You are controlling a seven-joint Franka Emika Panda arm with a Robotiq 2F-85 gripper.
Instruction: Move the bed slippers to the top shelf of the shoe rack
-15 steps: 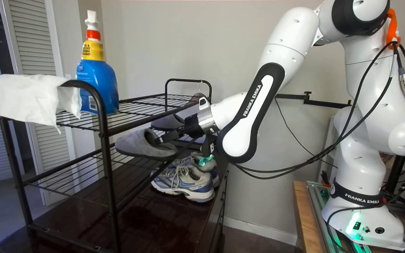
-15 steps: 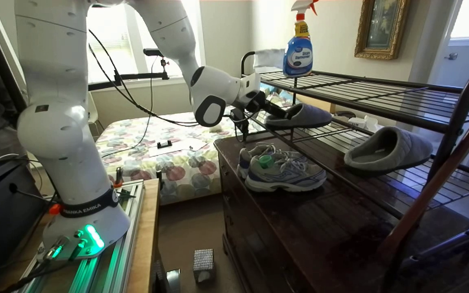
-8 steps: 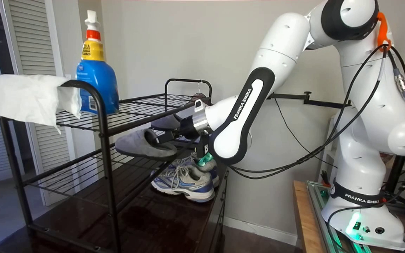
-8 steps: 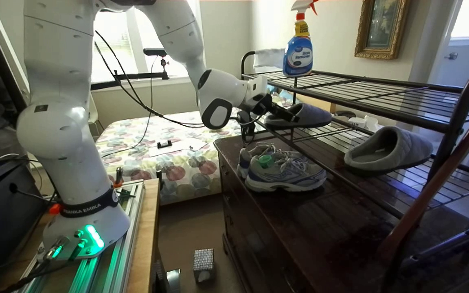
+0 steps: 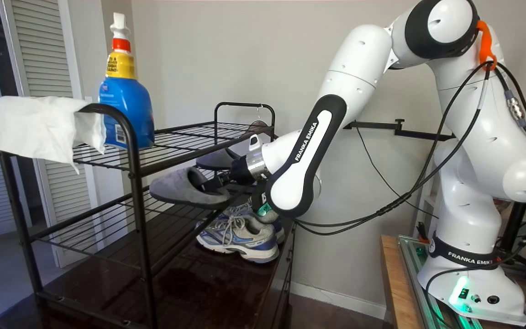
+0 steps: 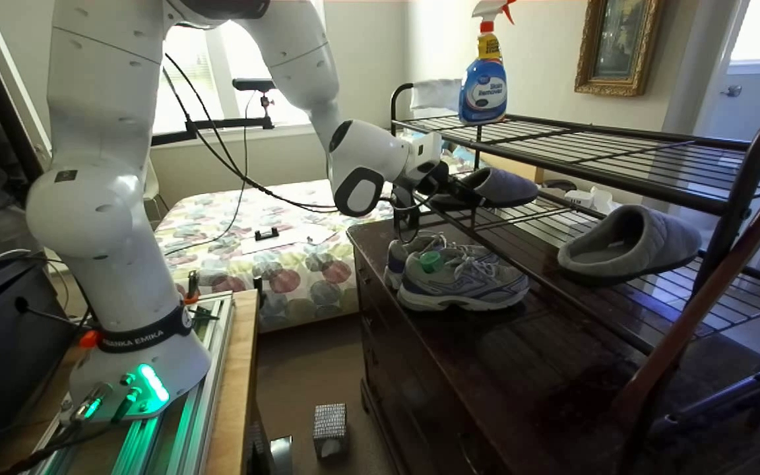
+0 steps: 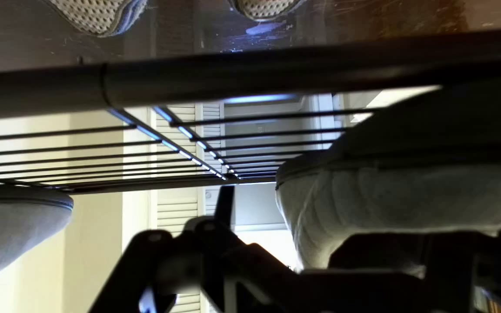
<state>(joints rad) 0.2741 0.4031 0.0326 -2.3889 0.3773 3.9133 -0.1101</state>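
While the dark grey slipper [image 5: 169, 186] and its matching slipper [image 6: 667, 239] keep the places they have in the earlier pictures, the arm [image 5: 359, 64] has shifted: its elbow [image 5: 450, 23] stands lower, and its wrist [image 5: 257, 165] is lower too and nearer the shoe rack [image 5: 140, 228]. Set against a second ago, the jaws reach farther over the dark grey slipper, and in an exterior view they cover more of its opening. The sneakers [image 5: 244, 237] on the brown surface [image 5: 217, 288] and the blue spray bottle [image 5: 128, 107] on the top shelf [image 5: 190, 155] stay put.

From its base [image 5: 477, 290] the arm rises, bends over at the elbow and slopes down to the shoe rack, the wrist tipped slightly downward so that the jaws point at the dark grey slipper's open back, below the level of the top shelf. The jaws stand spread: in the wrist view one finger [image 7: 225, 204] shows outside the slipper, apart from its side. The other seems to dip into the opening, though shadow hides whether it touches the lining. Both slippers sit on the lower tier [image 5: 80, 217], well apart, the one at the jaws by the tier's edge on the arm's side.
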